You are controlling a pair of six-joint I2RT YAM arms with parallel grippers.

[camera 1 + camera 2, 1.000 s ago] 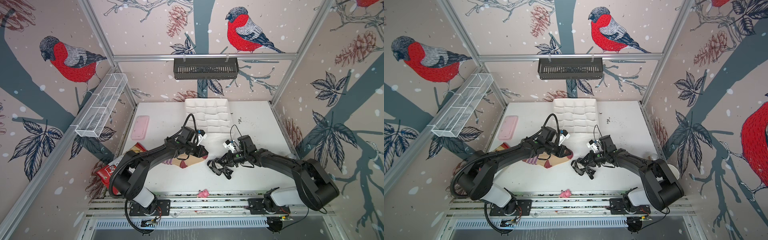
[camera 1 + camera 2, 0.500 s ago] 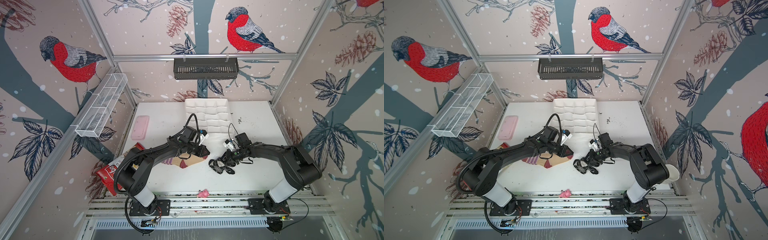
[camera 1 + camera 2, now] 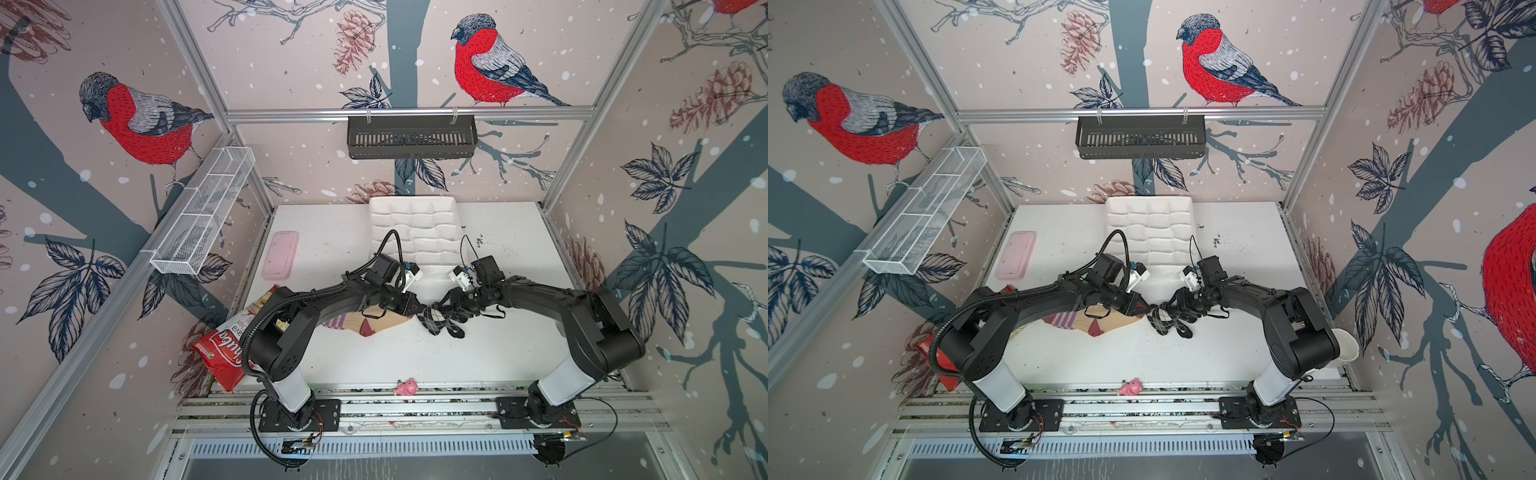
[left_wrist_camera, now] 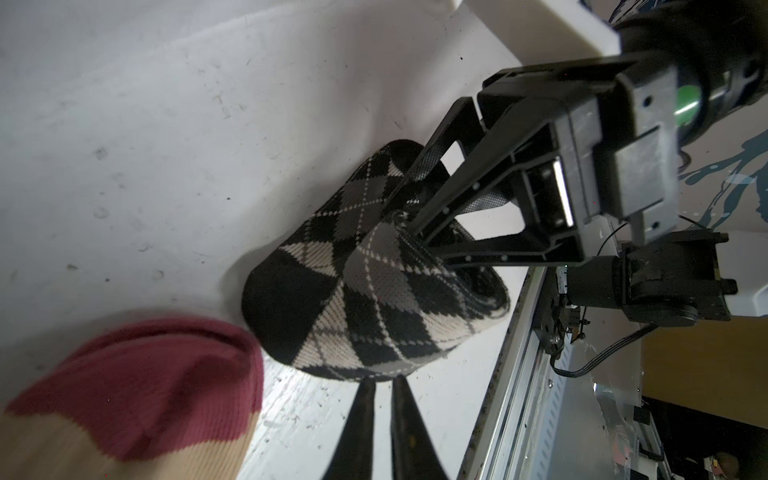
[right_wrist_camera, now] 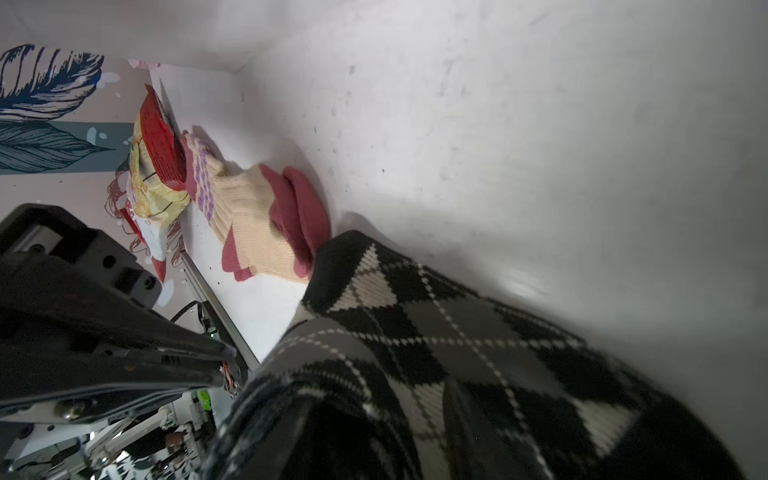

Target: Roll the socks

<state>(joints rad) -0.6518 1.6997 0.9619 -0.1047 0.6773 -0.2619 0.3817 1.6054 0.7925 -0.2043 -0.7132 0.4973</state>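
Note:
The black-grey-white argyle sock (image 3: 441, 323) (image 3: 1168, 321) lies bunched mid-table. Its toe touches the maroon toe of the tan sock (image 3: 357, 323) (image 3: 1077, 322), which lies flat to its left. My right gripper (image 3: 445, 302) (image 4: 409, 203) is open, its fingers spread inside the folds of the argyle sock (image 4: 353, 291). In the right wrist view the argyle sock (image 5: 457, 332) covers the jaws. My left gripper (image 3: 420, 309) (image 4: 383, 380) is shut above the tan sock (image 4: 124, 395) (image 5: 253, 216), its tips meeting the argyle sock's edge.
A red-and-white chips bag (image 3: 224, 349) (image 5: 158, 137) leans at the table's left edge. A pink case (image 3: 280, 254) lies at the back left and a white padded mat (image 3: 413, 224) at the back middle. A small pink toy (image 3: 406, 387) sits on the front rail.
My right gripper's jaws have opened inside the argyle sock and that arm's elbow has swung forward. My left gripper has edged right, up to the argyle sock.

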